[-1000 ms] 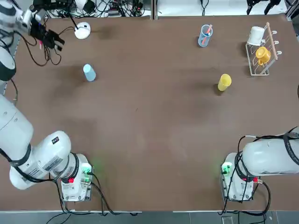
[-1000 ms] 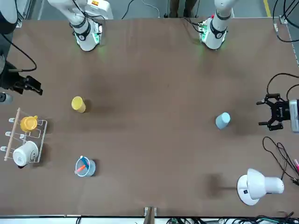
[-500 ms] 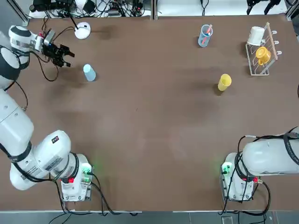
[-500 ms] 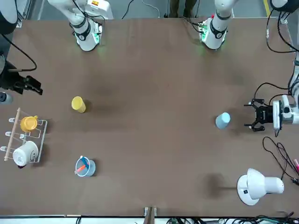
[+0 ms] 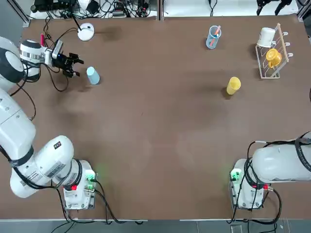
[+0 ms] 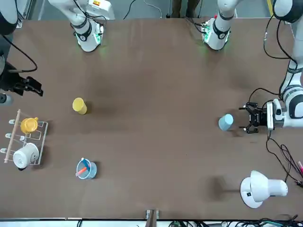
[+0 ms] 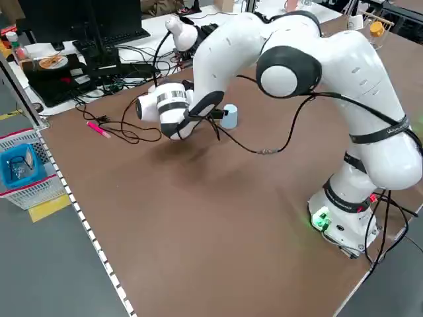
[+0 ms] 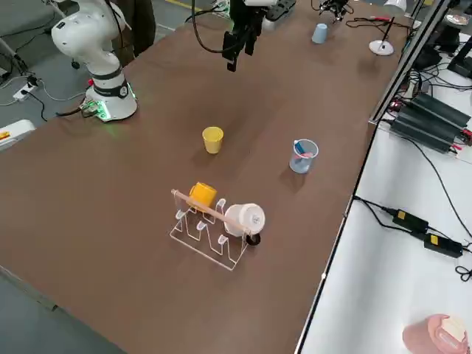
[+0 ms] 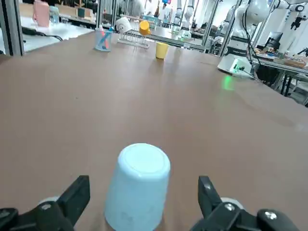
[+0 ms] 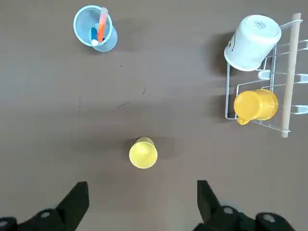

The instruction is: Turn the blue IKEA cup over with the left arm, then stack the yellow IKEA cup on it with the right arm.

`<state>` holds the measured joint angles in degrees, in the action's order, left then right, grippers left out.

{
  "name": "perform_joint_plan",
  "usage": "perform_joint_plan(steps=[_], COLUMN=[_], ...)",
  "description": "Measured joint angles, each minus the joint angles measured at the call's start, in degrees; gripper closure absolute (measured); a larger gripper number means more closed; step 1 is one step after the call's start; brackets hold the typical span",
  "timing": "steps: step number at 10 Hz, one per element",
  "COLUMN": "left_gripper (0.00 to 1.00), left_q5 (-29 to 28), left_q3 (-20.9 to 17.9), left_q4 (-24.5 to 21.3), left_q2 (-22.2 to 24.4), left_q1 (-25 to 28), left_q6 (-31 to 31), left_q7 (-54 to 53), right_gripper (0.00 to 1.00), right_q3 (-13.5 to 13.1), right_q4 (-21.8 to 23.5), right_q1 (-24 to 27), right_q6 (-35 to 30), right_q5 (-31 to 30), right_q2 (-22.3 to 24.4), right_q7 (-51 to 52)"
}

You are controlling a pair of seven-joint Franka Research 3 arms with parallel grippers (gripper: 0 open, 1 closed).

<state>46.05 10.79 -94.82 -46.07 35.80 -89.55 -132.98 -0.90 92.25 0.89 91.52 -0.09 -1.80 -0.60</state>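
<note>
- With fingers [image 9: 77, 197] spread wide on the left gripper [image 9: 144, 185], holds nothing; points at the blue cup [image 9: 139, 185] from just short of it, low on the table's far left part.
- On the right gripper [image 10: 143, 184], likewise opened wide with nothing held; hangs idle over the table's right side.
- Should handle as very light and fairly stiff, probably thin plastic; could skid or tip if nudged by one finger alone.
- Likely smooth, so might slip or swivel during the turn; calls for a modest, even squeeze rather than a hard one.
- Best taken across opposite sides of the wall around mid-height, leaving room to roll it over without striking the table [image 5: 155, 145].
- Looks light blue, opaque, plain and handleless; stands mouth down, narrower closed end up, tapering from a wider rim.
- Well apart, to the right, see the yellow cup [image 10: 143, 153]: same plain tapered form, standing mouth up, near the rack [image 5: 275, 60].
</note>
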Motion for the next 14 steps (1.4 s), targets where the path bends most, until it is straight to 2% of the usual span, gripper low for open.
perform_joint_plan(steps=[4,7,8,11,14], left_gripper=[0.01,0.01,0.01,0.01,0.03], left_q5=[1.08,3.13,3.78,4.67,5.39], left_q3=[-0.01,0.14,0.24,0.27,0.27], left_q4=[-0.55,-1.57,-2.17,-3.4,-3.73], left_q2=[-3.62,-4.4,-4.42,-4.68,-5.18], left_q1=[0.0,-0.51,-1.24,-3.66,-4.42], left_q6=[-1.7,-3.91,-4.55,-6.61,-7.41], left_q7=[-7.85,-8.85,-8.91,-8.91,-8.91], right_gripper=[0.0,0.0,0.0,0.0,0.0], right_q3=[-0.01,-0.01,-0.02,-0.08,-0.34], right_q4=[0.03,1.21,3.21,13.22,23.14], right_q1=[0.0,0.0,0.0,0.02,0.48], right_q6=[0.02,0.1,1.04,6.71,16.46], right_q5=[0.0,0.0,0.0,0.0,-0.09], right_q2=[0.0,0.44,1.89,7.3,7.9], right_q7=[0.05,0.09,0.53,1.64,2.02])
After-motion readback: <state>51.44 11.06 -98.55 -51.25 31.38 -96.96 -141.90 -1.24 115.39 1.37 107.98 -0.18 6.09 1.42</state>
